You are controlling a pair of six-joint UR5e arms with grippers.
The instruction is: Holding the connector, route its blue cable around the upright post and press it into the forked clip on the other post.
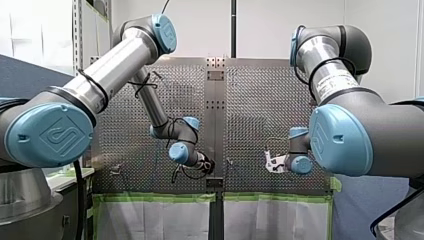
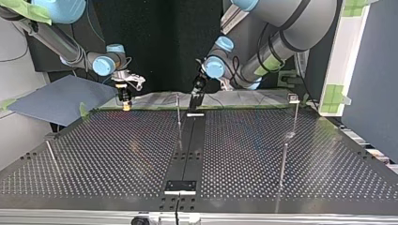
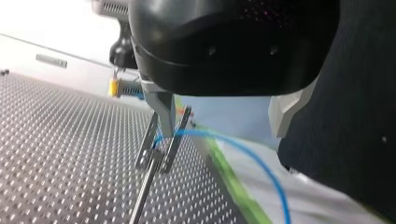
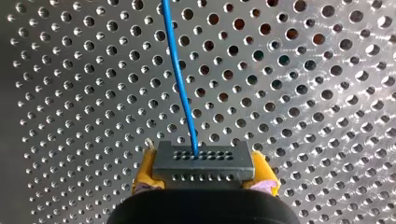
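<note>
My right gripper (image 4: pixel 204 176) has its yellow pads clamped on the dark connector (image 4: pixel 203 159). The blue cable (image 4: pixel 180 79) leaves the connector straight ahead over the perforated table (image 2: pixel 263 154).

In the left wrist view the cable meets the forked clip (image 3: pixel 163 140) on its thin post (image 3: pixel 142 191), just under one finger of my left gripper (image 2: pixel 195 105), whose fingers stand apart.

In the top view a tall post (image 2: pixel 295 117) stands at the right and a short post (image 2: pixel 51 154) at the lower left, both well clear of the grippers. A blue sheet (image 2: pixel 56 101) lies at the left edge.

The cable cannot be made out in that view, and I cannot tell whether it is seated in the fork.
</note>
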